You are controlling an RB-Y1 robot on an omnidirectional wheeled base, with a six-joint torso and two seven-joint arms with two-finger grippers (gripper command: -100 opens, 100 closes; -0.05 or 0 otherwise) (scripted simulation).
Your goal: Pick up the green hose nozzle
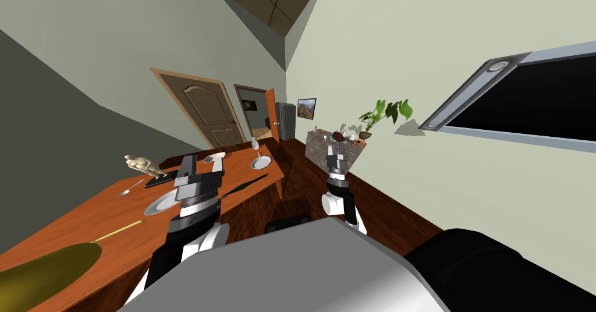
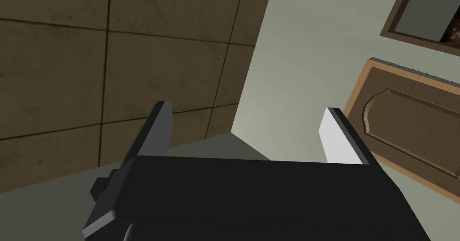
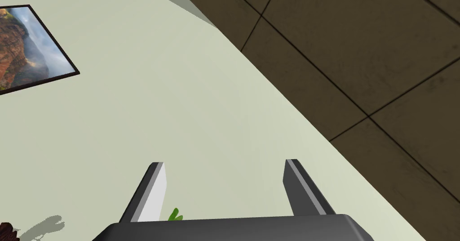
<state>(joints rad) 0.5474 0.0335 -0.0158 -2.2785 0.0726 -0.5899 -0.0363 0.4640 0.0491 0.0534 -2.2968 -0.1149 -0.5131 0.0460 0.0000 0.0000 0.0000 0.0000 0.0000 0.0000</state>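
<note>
A slim dark green object (image 1: 244, 185), which I take for the hose nozzle, lies on the orange-brown wooden table (image 1: 87, 215) near its right edge. My left gripper (image 1: 202, 162) is raised above the table, just left of the green object and apart from it. Its fingers (image 2: 158, 126) stand open with nothing between them. My right gripper (image 1: 336, 151) is raised over the floor to the right of the table. It is open too, and its fingers (image 3: 150, 191) hold nothing.
The table also carries a white plate (image 1: 160, 204), a second plate (image 1: 261, 162), a spoon (image 1: 129, 188), a tan figurine (image 1: 141, 164) and a yellow-olive object (image 1: 46, 268) at the near end. A stone-faced sideboard (image 1: 326, 148) with a plant (image 1: 384, 113) stands against the right wall.
</note>
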